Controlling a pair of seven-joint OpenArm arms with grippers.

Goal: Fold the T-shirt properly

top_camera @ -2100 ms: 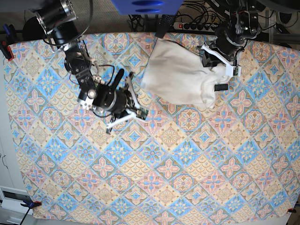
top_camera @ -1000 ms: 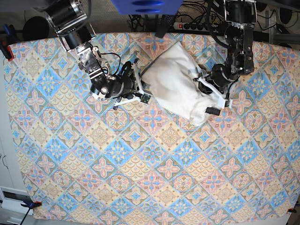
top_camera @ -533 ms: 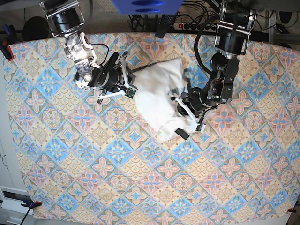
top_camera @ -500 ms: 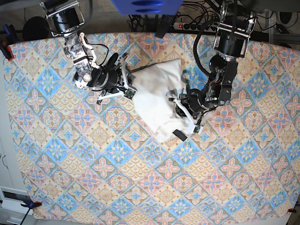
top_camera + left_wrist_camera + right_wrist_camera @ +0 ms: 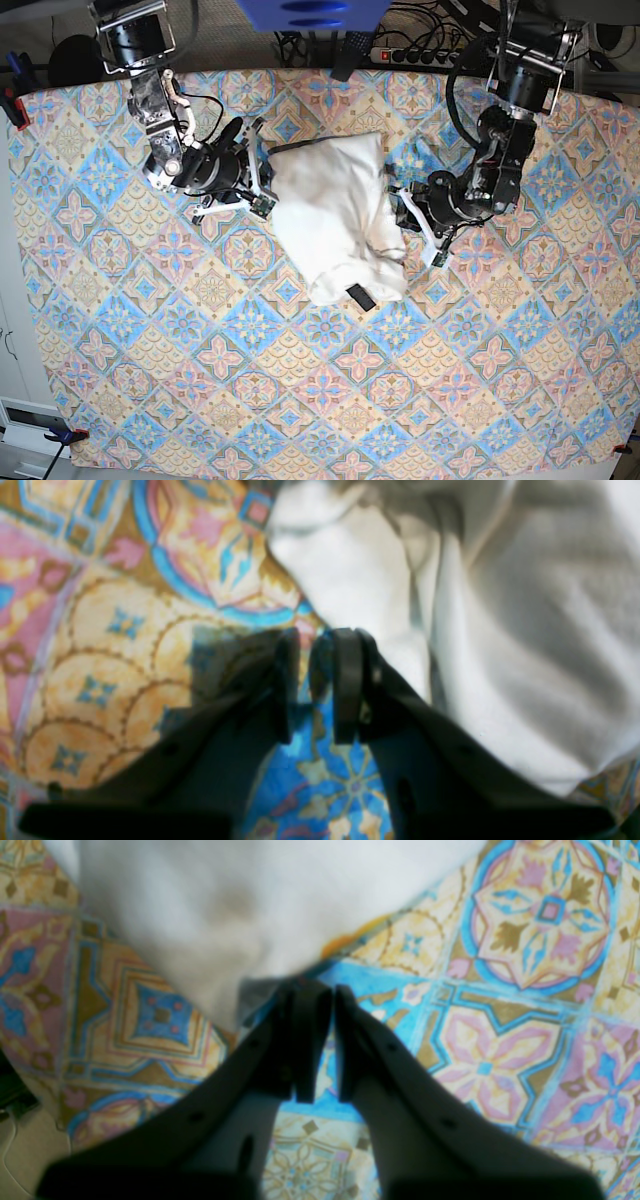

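The T-shirt (image 5: 335, 220) lay bunched on the patterned cloth (image 5: 300, 400) between both arms. The left gripper (image 5: 315, 685) stood slightly parted beside its edge, holding nothing. The right gripper (image 5: 330, 1040) was nearly together, empty, just below the fabric.

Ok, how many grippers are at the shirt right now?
2. The right gripper sits at the T-shirt's upper left edge in the base view; the left gripper is at its right edge. Neither visibly holds cloth.
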